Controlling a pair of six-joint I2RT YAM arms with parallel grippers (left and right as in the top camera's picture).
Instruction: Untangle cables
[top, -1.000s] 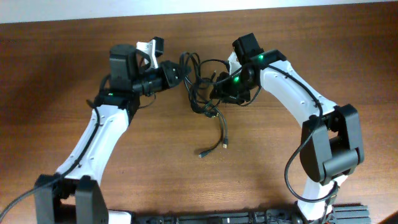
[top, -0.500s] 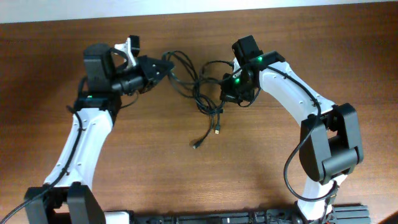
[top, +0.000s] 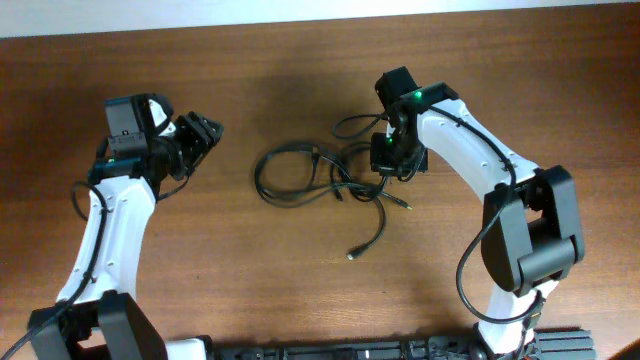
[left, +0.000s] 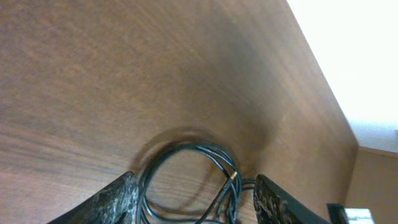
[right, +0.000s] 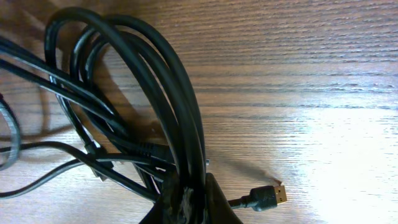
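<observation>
Now that left gripper (top: 205, 133) let go and backed off, overhead shows its fingers apart and empty. Cables (top: 345, 185) flat on table (top: 250, 290), one loop (top: 290, 151) spread ahead of fingertips, not touching.
Left wrist: loop lies beyond open fingers (left: 118, 199).
Right wrist: right gripper (right: 189, 202) clamped tight on cables, plug (right: 268, 198) just right of fingers.
My guess: one strand freed, tangle by right fingers left.

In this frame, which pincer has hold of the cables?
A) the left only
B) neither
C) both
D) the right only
D: the right pincer is shut on a bundle of the cables, while the left pincer stands open and empty, apart from the nearest coil.
</observation>
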